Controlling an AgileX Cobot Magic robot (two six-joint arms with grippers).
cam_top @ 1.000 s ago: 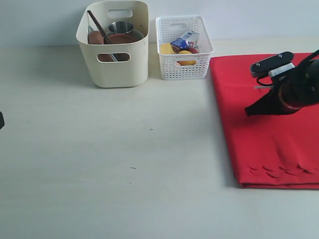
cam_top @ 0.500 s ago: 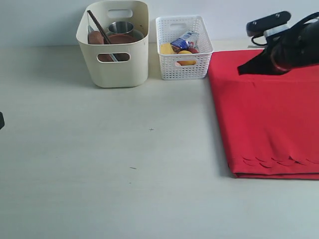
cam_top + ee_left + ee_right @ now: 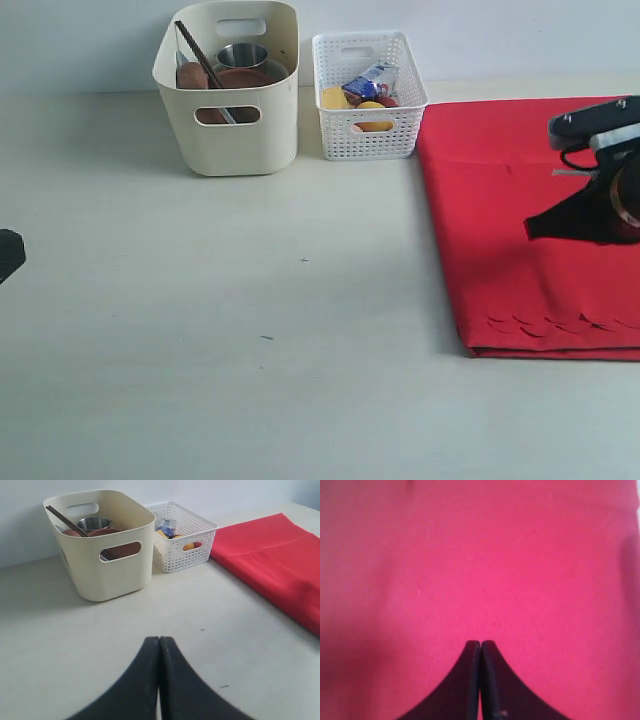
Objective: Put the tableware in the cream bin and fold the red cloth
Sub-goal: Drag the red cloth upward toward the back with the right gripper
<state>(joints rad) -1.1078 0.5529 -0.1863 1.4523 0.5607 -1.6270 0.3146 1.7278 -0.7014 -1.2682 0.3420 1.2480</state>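
Pale desk [image 3: 250,330], red cloth [image 3: 500,230] folded flat on its right side, scalloped edge at front, cream bin [image 3: 235,140] back left, white basket [image 3: 370,130] just beside it, right jaws clenched empty over cloth, left jaws clenched empty above bare desk, plate [image 3: 245,77], cup [image 3: 243,55], chopsticks [image 3: 197,55] inside bin

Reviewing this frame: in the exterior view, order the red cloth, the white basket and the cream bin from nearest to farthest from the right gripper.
Measured from the right gripper:
1. red cloth, spread right beneath it on the right side.
2. white basket, at the back, just left of the cloth's far corner.
3. cream bin, at the back, left of the basket.
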